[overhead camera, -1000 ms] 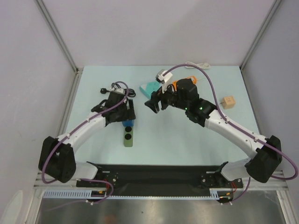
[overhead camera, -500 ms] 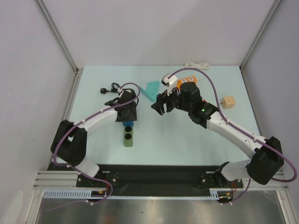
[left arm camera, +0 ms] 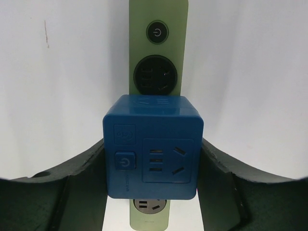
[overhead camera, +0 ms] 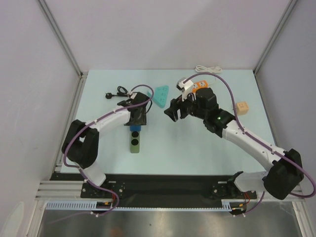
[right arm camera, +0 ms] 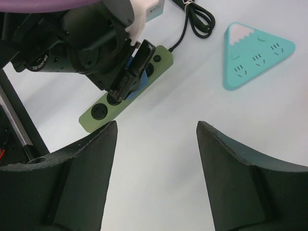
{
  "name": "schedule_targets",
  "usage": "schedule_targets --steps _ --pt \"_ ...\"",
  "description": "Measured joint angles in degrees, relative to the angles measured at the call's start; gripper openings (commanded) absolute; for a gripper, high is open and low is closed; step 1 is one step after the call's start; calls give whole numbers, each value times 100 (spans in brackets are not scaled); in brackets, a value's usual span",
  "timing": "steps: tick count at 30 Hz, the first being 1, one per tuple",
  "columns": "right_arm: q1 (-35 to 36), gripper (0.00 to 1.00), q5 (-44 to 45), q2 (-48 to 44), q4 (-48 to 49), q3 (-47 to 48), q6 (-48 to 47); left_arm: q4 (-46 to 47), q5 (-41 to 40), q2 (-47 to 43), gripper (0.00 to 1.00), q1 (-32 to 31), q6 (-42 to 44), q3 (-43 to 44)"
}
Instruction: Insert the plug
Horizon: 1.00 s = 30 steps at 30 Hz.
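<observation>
Bench (overhead camera: 197,148): pale blue-green top. Lying directly on it:
- green power strip (overhead camera: 135,144), left of centre
- teal triangular socket block (overhead camera: 160,95), beyond the green strip
- black plug (overhead camera: 109,96) with looped cord, far left
- orange power strip (overhead camera: 200,85) with white cord (overhead camera: 208,69), at the far edge
- wooden cube (overhead camera: 241,107), right, well apart

Left arm (overhead camera: 106,121) and right arm (overhead camera: 247,142): white links, black joints, a purple cable (right arm camera: 48,4) trailing each. The right has a green light (overhead camera: 216,117), a white camera block (overhead camera: 186,84) at its wrist's 11 o'clock, and matte-black fingers (right arm camera: 82,183).

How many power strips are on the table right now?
3: green strip under the blue cube, teal triangular strip beyond it, orange strip mostly hidden behind the right arm.
</observation>
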Motion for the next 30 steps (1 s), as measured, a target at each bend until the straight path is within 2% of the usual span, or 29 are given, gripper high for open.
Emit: schedule_targets --steps 4,5,10,20,24,26,27,28,30 --pt "-168 72 -26 -170 13 -170 39 280 -20 -133 8 11 -11 -236" --pt "-210 73 -37 -208 17 -210 57 468 -9 -258 1 24 -17 -422" --pt "-380 73 -101 -361 48 -354 122 1060 125 -492 0 153 -101 -927" --pt "-466 73 -195 -415 192 -389 254 793 -125 -236 0 -11 -101 -651" --pt "-540 73 -249 -420 286 -389 282 927 -186 -264 0 -46 -105 -798" --pt "-605 73 -282 -426 291 -389 293 929 -210 -264 15 -48 -114 -796" --pt "-634 73 -284 -435 291 -391 293 918 -216 -264 26 -48 -116 -761" --pt "-660 73 -289 -442 291 -391 295 885 -223 -273 43 -50 -120 -734" --pt "-693 73 -306 -455 293 -393 310 820 -229 -323 53 -50 -131 -688"
